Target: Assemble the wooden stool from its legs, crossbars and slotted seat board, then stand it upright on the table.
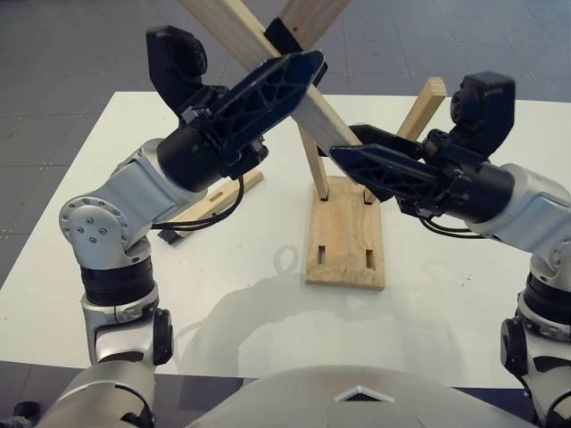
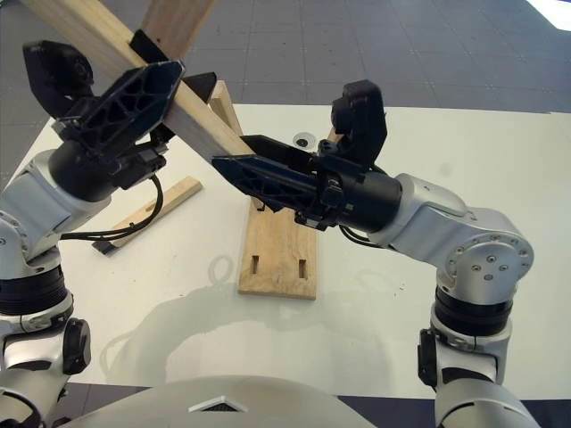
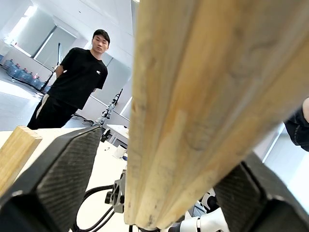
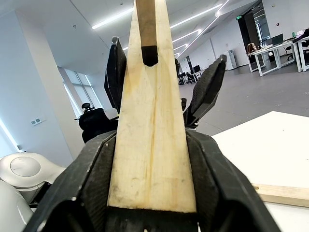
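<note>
A long wooden leg beam (image 1: 230, 25) slants down from the upper left, with a second wooden piece (image 1: 314, 12) crossing it near the top. My left gripper (image 1: 299, 53) is closing on the beam high above the table. My right gripper (image 1: 343, 141) is shut on the beam's lower end (image 4: 152, 145), high above the slotted seat board (image 1: 346, 250). The board lies flat in the middle of the white table (image 1: 241, 294). Two wooden legs (image 1: 314, 169) (image 1: 426, 102) stand tilted at its far end. Two empty slots show near its front end.
A loose wooden bar (image 1: 223, 194) lies on the table behind my left forearm, with a small black piece (image 2: 103, 245) at its near end. A small round object (image 2: 303, 140) sits at the back of the table. Open table surface lies in front of the board.
</note>
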Robot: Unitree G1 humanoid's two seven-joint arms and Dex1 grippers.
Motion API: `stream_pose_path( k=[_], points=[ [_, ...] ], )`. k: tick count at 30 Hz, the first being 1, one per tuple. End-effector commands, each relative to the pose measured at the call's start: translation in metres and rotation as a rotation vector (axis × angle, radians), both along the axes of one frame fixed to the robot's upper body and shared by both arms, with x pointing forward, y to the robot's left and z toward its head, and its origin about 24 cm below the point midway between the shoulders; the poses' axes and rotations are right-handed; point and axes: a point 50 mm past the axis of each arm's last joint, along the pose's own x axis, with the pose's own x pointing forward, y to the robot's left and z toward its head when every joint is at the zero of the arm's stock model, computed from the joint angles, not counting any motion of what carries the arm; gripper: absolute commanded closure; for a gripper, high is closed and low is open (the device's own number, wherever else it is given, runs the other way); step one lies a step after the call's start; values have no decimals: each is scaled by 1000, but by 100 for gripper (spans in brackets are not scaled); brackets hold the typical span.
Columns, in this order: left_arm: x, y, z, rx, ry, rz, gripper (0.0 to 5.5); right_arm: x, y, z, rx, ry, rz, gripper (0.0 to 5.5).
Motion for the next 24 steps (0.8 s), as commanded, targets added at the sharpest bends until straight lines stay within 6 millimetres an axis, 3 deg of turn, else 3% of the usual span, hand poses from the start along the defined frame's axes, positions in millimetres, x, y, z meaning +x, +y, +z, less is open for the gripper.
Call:
stream_pose_path(
  k=[1, 7, 14, 20, 24],
  points=[
    [-6, 4, -3, 37, -17, -40, 239, -2, 0, 3, 9, -2, 8, 349],
    [-4, 4, -3, 25, -17, -35, 328, -4, 0, 0, -11, 4, 15, 349],
    [-4, 4, -4, -3, -8, -18, 331, -6, 0, -3, -31, 12, 18, 349],
    [-1, 6, -9, 19, -8, 26, 340, -7, -2, -8, -108, 14, 23, 219],
    [8, 18, -9, 56, -41, 103, 340, -8, -19, -34, -287, 53, -17, 205]
  ],
)
